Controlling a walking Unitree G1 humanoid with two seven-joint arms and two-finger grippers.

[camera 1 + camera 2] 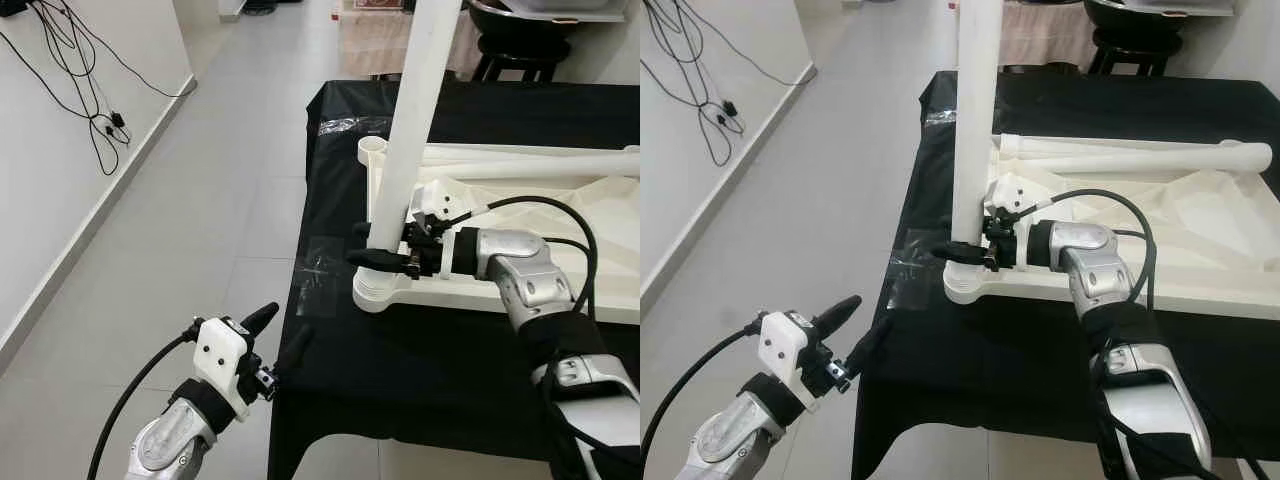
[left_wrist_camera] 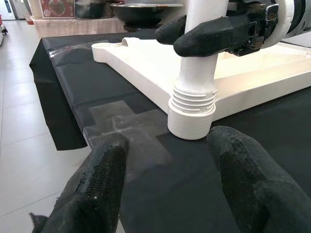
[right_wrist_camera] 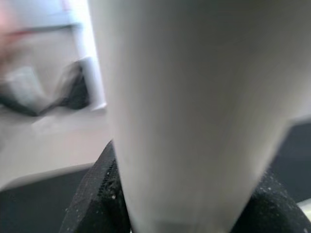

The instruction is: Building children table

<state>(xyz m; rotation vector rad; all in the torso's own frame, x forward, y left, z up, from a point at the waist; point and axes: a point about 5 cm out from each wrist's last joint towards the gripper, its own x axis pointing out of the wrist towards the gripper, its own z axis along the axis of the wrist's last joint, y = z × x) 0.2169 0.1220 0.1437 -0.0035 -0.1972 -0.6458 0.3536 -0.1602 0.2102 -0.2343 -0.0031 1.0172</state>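
The right gripper (image 1: 372,247) clamps the white tubular table leg (image 1: 411,130) standing upright in the corner socket (image 2: 191,119) of the inverted tabletop (image 1: 1200,290) on black cloth (image 1: 400,350). The left wrist view reveals the leg's ribbed base. The left gripper (image 1: 278,338) hovers spread wide beside the cloth edge.

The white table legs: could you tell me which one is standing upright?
The leg held by the right gripper, seated in the tabletop's near corner socket; the other lies flat.
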